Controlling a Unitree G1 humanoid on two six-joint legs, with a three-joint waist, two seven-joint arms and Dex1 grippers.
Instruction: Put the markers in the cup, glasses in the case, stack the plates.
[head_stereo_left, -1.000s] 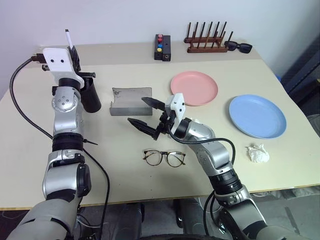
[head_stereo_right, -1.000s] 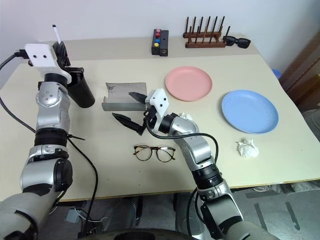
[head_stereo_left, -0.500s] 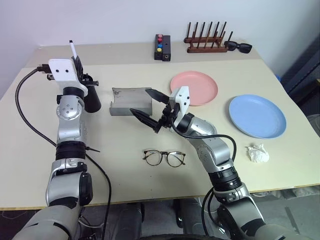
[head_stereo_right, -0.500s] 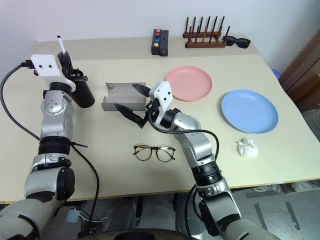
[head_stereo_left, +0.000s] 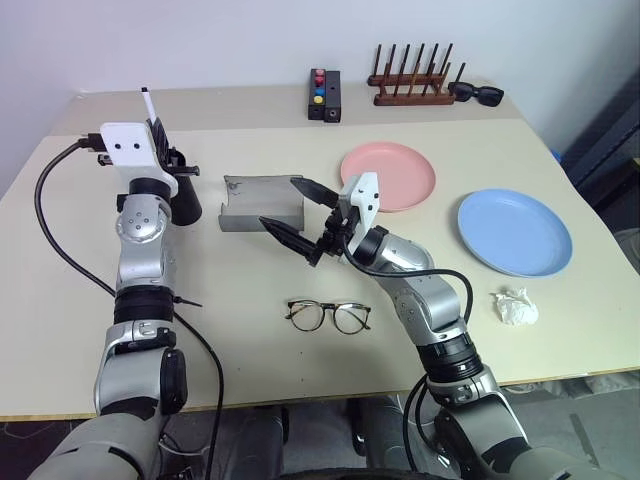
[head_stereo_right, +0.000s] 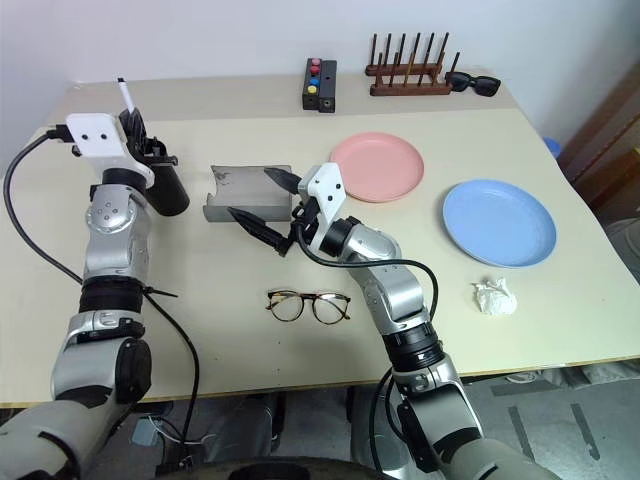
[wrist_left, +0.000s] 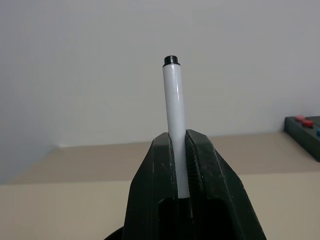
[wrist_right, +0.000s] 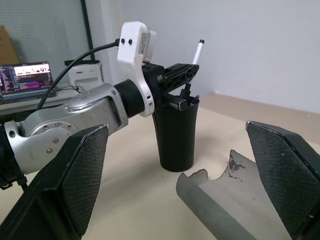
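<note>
My left gripper (head_stereo_left: 158, 132) is shut on a white marker (wrist_left: 175, 125) with a black end, which it holds upright. It sits right over the rim of the black cup (head_stereo_left: 183, 198), and in the right wrist view the marker (wrist_right: 199, 50) sticks up above the cup (wrist_right: 175, 135). My right gripper (head_stereo_left: 292, 208) hangs open and empty over the front edge of the open grey case (head_stereo_left: 255, 203). The wire-rimmed glasses (head_stereo_left: 328, 316) lie on the table nearer to me than the case. The pink plate (head_stereo_left: 388, 176) and the blue plate (head_stereo_left: 515, 232) lie apart on the right.
A small black box with coloured buttons (head_stereo_left: 325, 94), a wooden rack (head_stereo_left: 412, 85) and black sunglasses (head_stereo_left: 478, 94) line the far edge. A crumpled tissue (head_stereo_left: 515, 306) lies near the blue plate. A black cable (head_stereo_left: 45, 215) loops off my left arm.
My left gripper has sunk a little with the marker, closer to the cup's rim. The right gripper has stayed open at the case.
</note>
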